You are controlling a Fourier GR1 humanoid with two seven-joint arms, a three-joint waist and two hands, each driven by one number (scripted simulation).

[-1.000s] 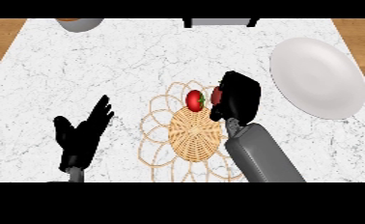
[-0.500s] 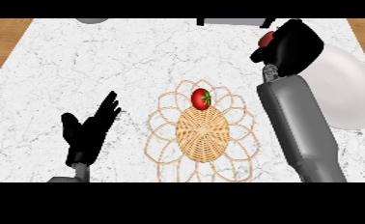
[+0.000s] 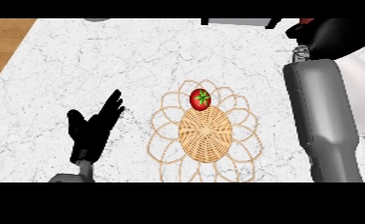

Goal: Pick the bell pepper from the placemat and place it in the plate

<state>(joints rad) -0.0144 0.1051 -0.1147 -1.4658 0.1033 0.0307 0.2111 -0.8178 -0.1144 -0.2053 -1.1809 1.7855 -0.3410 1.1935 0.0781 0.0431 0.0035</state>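
Observation:
The red tomato (image 3: 200,99) with its green stem sits on the far edge of the round woven placemat (image 3: 204,130), at the middle of the head view. My right hand (image 3: 333,35) is raised at the top right, far from the tomato and over the white plate (image 3: 354,61), which my grey forearm mostly hides. A small red patch (image 3: 306,21) shows at that hand's upper edge; it is the bell pepper I hold. At the lower left, my left hand (image 3: 95,127) rests open with its fingers up, apart from the placemat.
A dark object (image 3: 235,21) lies along the counter's far edge, and a grey bowl's rim (image 3: 96,19) shows at the top left. A wooden strip (image 3: 14,37) borders the marble counter on the left.
My right hand has moved with the bell pepper from beside the tomato up and to the right, over the plate. The tomato remains on the placemat. The left hand has kept its pose.

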